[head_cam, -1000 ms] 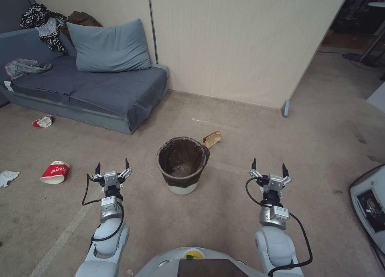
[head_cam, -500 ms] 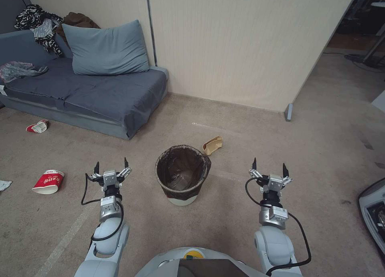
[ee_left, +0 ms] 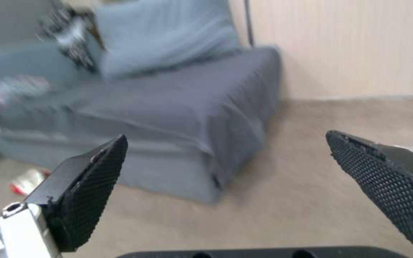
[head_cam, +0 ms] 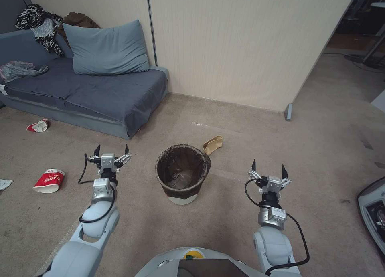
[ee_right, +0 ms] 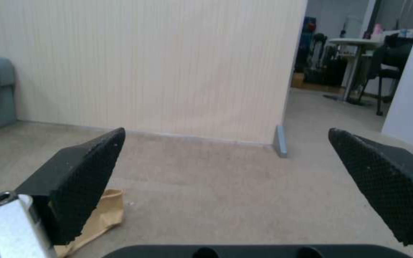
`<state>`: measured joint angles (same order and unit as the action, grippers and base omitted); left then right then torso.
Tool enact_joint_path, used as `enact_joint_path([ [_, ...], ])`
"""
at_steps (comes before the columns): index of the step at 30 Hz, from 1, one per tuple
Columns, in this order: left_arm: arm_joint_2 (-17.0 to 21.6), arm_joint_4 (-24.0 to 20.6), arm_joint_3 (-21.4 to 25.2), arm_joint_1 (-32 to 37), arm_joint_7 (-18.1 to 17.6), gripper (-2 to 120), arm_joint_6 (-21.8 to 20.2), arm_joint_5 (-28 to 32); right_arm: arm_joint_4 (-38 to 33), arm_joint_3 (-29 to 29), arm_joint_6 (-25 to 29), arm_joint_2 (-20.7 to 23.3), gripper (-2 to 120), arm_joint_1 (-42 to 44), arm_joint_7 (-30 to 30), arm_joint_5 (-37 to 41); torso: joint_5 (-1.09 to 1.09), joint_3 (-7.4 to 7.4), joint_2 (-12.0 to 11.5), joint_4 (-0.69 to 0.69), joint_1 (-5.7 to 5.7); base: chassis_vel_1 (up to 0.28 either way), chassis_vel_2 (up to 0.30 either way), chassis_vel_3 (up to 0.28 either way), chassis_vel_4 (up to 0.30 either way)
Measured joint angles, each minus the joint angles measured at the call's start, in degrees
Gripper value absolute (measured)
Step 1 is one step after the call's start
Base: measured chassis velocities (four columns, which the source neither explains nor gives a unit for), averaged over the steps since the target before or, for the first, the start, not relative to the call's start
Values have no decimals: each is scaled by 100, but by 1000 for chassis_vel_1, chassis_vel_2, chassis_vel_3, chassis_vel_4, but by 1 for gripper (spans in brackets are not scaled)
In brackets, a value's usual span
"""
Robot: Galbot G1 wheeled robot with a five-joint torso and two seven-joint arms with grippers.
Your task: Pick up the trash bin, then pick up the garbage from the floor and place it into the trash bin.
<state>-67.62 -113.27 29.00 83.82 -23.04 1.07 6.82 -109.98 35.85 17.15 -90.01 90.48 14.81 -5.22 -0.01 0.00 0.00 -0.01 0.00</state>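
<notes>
A carpeted room seen from above; the trash bin (head_cam: 182,173), a small white bucket with a dark liner folded over its rim, stands upright on the floor (head_cam: 248,229) between the two arms, touching neither; the left claw (head_cam: 111,150) hovers just to the left of the bin, its fingers spread apart and holding nothing; the right claw (head_cam: 268,168) hangs further off on the bin's right, fingers also spread and empty; a tan crumpled wrapper (head_cam: 212,144) lies just behind the bin; a red-and-white paper cup (head_cam: 49,180) lies on its side left of the left arm; a second crushed cup (head_cam: 38,126) rests by the foot of a grey sofa (head_cam: 100,92); a blue pillow (head_cam: 106,48) leans at the sofa's back.
</notes>
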Motion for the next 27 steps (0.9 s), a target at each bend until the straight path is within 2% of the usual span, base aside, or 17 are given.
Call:
enact_joint_path([
  [1, 190, -60, -78, -53, -16, 100, -164, 237, 15, -6, 0, 2, 100, 0, 5, 3, 0, 0, 0, 1, 0, 0, 0, 0, 0],
  [2, 190, -60, -78, -53, -16, 100, -164, 237, 15, -6, 0, 2, 100, 0, 5, 3, 0, 0, 0, 1, 0, 0, 0, 0, 0],
  [4, 543, -196, -258, -166, -73, 100, -524, 849, 54, -16, 1, 4, 100, -1, 9, 11, 0, 0, 0, 1, 0, 0, 0, 0, 0],
  [6, 654, -237, -313, -212, -91, 100, -632, 1055, 67, -19, 5, 5, 100, 0, 9, 16, -1, 0, 0, 2, 0, 0, 0, 0, 0],
  [8, 1069, -341, -536, -469, -116, 100, -942, 1738, 128, -33, 44, 11, 100, -7, 6, 59, 0, 0, 0, 2, 0, 0, 0, 0, 0],
  [9, 1069, -341, -536, -469, -116, 100, -942, 1738, 128, -33, 44, 11, 100, -7, 6, 59, 0, 0, 0, 2, 0, 0, 0, 0, 0],
  [11, 1515, -360, -844, -892, -137, 100, -1165, 2372, 161, -50, 83, 31, 100, -16, -5, 119, 0, 0, 0, 2, 0, 0, 0, 0, 0],
  [12, 1515, -360, -844, -892, -137, 100, -1165, 2372, 161, -50, 83, 31, 100, -16, -5, 119, 0, 0, 0, 2, 0, 0, 0, 0, 0],
  [14, 1821, -294, -1161, -1328, -180, 100, -1289, 2774, 173, -53, 95, 58, 100, -32, -10, 148, 2, 0, 0, 0, 0, 0, 0, 0, 0],
  [15, 1821, -294, -1161, -1328, -180, 100, -1289, 2774, 173, -53, 95, 58, 100, -32, -10, 148, 2, 0, 0, 0, 0, 0, 0, 0, 0],
  [17, 2041, -148, -1472, -1709, -221, 100, -1441, 3159, 204, -63, 98, 93, 100, -69, -12, 160, 0, 0, 0, -3, 0, 0, 0, 0, 0],
  [19, 2087, -124, -1520, -1754, -229, 100, -1482, 3237, 222, -82, 99, 111, 100, -95, -11, 166, 0, 0, 0, -3, 0, 0, 0, 0, 0],
  [21, 2212, -63, -1645, -1836, -253, 100, -1599, 3505, 302, -190, 98, 184, 100, -199, -14, 183, 1, 0, 0, 6, 0, 0, 0, 0, 0],
  [27, 2328, -9, -1886, -2019, -255, 100, -1834, 3893, 364, -233, 109, 209, 100, -213, -14, 192, 0, 1, 0, 2, 0, 0, 0, 0, 0],
])
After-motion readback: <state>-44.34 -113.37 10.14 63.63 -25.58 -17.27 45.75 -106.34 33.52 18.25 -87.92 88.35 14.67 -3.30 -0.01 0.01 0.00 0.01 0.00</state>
